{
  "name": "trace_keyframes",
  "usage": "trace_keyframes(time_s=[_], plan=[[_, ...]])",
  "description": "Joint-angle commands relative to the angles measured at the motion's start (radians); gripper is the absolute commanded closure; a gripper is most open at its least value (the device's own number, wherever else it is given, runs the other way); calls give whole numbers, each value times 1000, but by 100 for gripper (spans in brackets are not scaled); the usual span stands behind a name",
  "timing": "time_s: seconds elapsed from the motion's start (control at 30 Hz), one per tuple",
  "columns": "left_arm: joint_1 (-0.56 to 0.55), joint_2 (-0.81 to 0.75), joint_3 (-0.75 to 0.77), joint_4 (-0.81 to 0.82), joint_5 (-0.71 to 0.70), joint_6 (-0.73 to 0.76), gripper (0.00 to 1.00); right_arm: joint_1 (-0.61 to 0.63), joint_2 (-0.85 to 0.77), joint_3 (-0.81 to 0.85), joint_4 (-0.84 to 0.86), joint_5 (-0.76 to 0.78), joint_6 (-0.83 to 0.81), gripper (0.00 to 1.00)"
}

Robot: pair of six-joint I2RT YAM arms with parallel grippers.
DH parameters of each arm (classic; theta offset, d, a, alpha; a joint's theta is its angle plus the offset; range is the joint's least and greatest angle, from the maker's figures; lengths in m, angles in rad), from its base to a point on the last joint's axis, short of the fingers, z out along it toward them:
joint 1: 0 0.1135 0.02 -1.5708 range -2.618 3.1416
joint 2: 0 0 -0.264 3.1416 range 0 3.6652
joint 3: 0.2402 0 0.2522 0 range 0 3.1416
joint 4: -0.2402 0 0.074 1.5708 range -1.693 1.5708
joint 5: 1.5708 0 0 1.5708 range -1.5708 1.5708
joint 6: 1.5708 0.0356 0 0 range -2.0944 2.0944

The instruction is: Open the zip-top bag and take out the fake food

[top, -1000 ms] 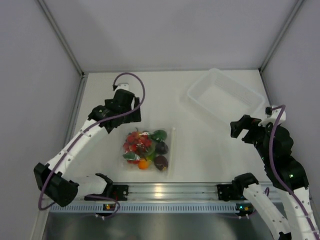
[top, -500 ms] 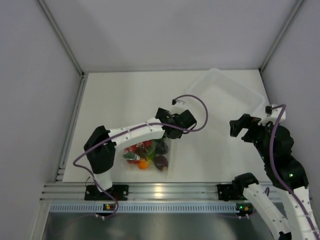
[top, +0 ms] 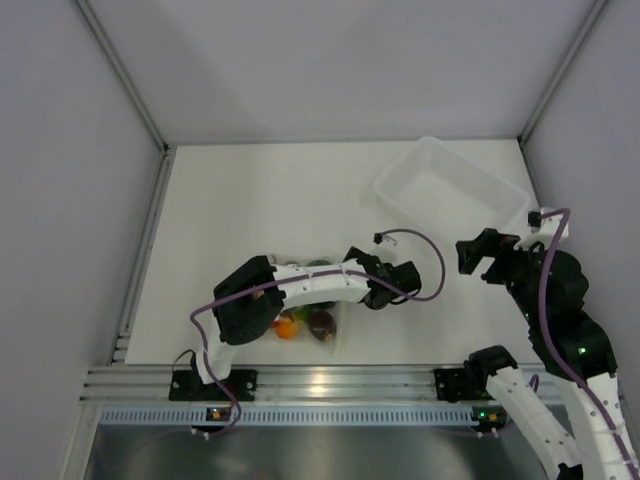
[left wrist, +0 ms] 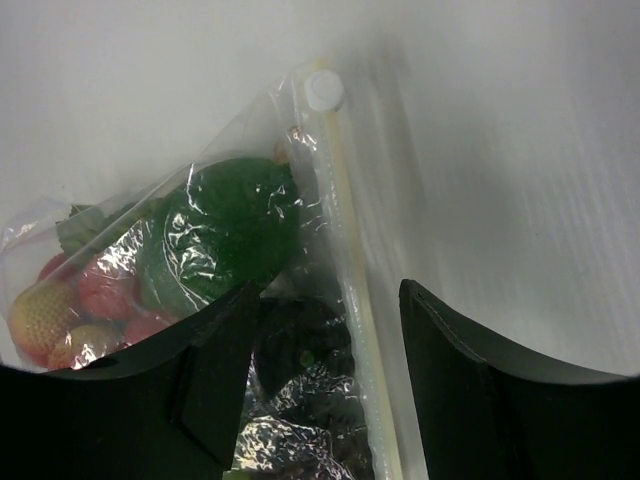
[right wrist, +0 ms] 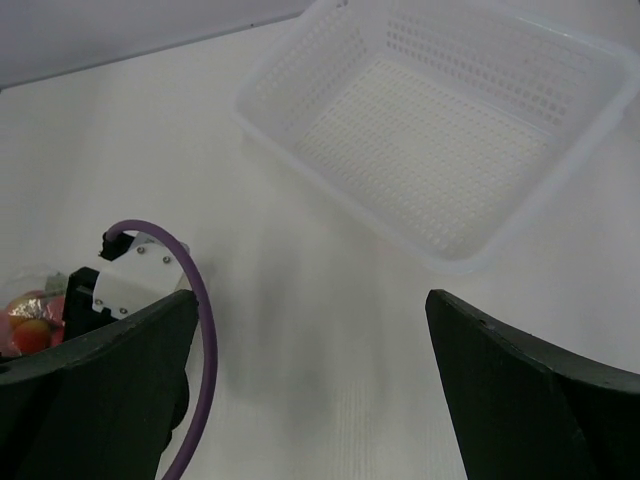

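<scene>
Left gripper (left wrist: pixel 330 300): jaws parted, nothing pinched, set low over the mouth edge of the zip-top bag (left wrist: pixel 250 260). The zip strip (left wrist: pixel 345 250) lies in the gap between the fingers and runs straight ahead. The left-hand finger overlaps the bag body; the right-hand finger sits over bare table (left wrist: pixel 520 150) just past the strip. Cannot tell whether either finger touches the film. The bag lies flat and sealed, with the fake food (left wrist: pixel 225 225) inside. A dark piece sits closest, by the left-hand fingertip. A round green piece lies just ahead of it, and pink-red and yellowish pieces are further off to the left. The white slider (left wrist: pixel 323 90) sits at the far end of the strip, straight ahead. Right gripper (right wrist: pixel 310 300): jaws spread wide, holding nothing, raised above the table and well apart from the bag. Near its left-hand finger are the left arm's wrist (right wrist: pixel 135 275) and its purple cable (right wrist: pixel 200 320). Farther ahead and to the right stands a white perforated tub (right wrist: pixel 440 130).
</scene>
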Motion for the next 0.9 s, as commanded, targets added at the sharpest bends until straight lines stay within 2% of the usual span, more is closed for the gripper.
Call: trace_keyframes(time_s=[0.0, 0.03, 0.07, 0.37, 0.47, 0.5, 0.6, 0.63, 0.87], plan=[[-3, 17, -33, -39, -36, -45, 37, -3, 9, 12, 71, -27, -18, 1], [-3, 21, -39, -38, -38, -51, 42, -3, 10, 10, 72, -36, -19, 1], [-5, 27, -48, -39, -41, -56, 43, -3, 9, 10, 75, -41, -22, 1], [-8, 83, -76, -36, -33, -60, 43, -3, 3, 4, 83, -52, -31, 1], [-9, 103, -79, -36, -26, -67, 60, -3, 1, 4, 81, -52, -33, 1], [-9, 105, -81, -38, -21, -76, 74, -3, -2, 4, 81, -52, -31, 0], [-9, 87, -84, -38, -12, -83, 96, -3, -2, 7, 80, -47, -33, 1], [-9, 67, -82, -36, -10, -83, 100, -3, -2, 7, 80, -47, -33, 1], [-9, -103, -67, -25, 46, -16, 100, -1, -14, 9, 77, -60, -33, 1]])
